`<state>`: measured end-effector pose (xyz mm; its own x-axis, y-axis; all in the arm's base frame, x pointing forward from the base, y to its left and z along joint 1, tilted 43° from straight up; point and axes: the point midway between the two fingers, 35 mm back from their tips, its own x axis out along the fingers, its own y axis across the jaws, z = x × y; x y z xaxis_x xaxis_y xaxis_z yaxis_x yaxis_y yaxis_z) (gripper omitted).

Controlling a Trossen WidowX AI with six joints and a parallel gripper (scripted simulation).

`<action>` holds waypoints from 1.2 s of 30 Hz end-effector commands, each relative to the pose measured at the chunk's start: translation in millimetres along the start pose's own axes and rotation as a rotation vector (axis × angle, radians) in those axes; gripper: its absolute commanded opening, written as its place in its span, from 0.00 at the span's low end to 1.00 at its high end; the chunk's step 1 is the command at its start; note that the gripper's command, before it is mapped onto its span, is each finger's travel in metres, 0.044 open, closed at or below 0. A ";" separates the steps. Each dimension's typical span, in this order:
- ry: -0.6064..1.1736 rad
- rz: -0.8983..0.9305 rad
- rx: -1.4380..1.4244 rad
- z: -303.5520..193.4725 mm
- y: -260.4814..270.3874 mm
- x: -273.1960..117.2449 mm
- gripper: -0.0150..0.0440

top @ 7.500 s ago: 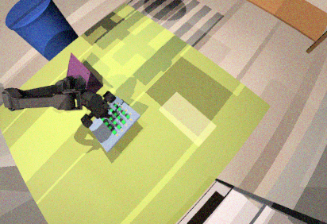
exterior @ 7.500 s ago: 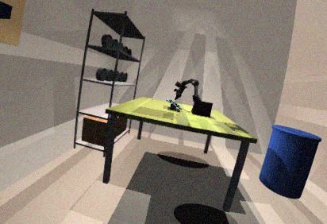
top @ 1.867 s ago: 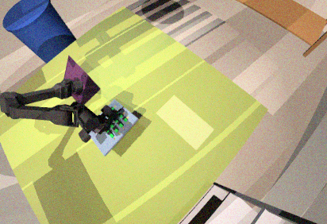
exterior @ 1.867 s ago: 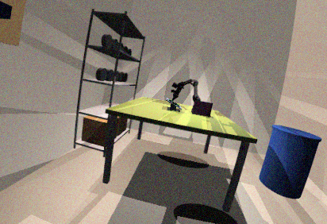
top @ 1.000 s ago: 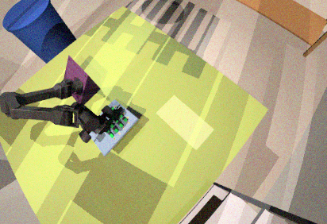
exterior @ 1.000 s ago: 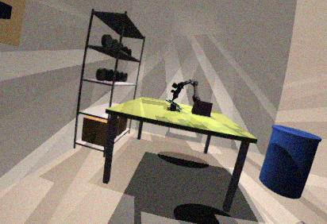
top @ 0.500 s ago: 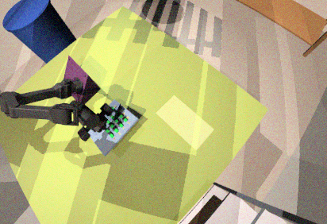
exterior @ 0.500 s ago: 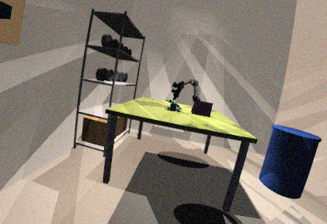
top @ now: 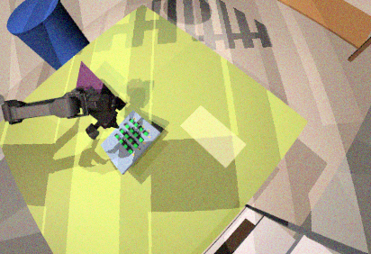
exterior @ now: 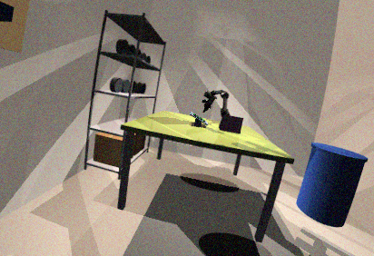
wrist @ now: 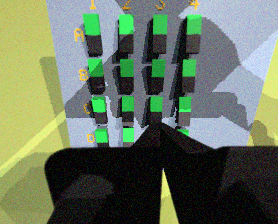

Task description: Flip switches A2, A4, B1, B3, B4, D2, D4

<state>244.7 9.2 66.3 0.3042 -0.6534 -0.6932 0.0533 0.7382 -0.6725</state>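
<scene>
The blue-grey switch panel (top: 122, 167) (exterior: 199, 118) (wrist: 260, 60) stands on the table. In the wrist view, switches A2 (wrist: 126, 34), A4 (wrist: 193, 34), B1 (wrist: 96, 75), B3 (wrist: 157, 75) and B4 (wrist: 188, 75) each show a green far half and a dark near half. Which ends are raised is hard to tell. Only the green parts of D2 (wrist: 128, 135) and D4 (wrist: 185, 132) show; my fingers hide the rest, and D3. My gripper (top: 118, 127) (exterior: 203, 111) (wrist: 156, 128) is shut and empty. It is above the panel's near part, its tips overlapping the near end of C3 in the wrist view.
A purple block (top: 88, 78) (exterior: 232, 124) stands on the yellow-green table (top: 189, 78) (exterior: 263, 142) beside the arm. A blue bin (top: 33, 15) (exterior: 331, 183) and a metal rack (exterior: 136, 24) stand off the table. Shadows fall across the panel.
</scene>
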 end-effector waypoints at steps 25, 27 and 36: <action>-0.012 -0.018 0.011 -61.7 26.3 49.7 0.25; -0.012 -0.018 0.011 -61.6 26.3 52.5 0.25; -0.012 -0.018 0.011 -61.7 26.1 61.7 0.25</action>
<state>207.7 -19.5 -8.0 0.3205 -0.6573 -0.6820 0.0781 0.7359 -0.6726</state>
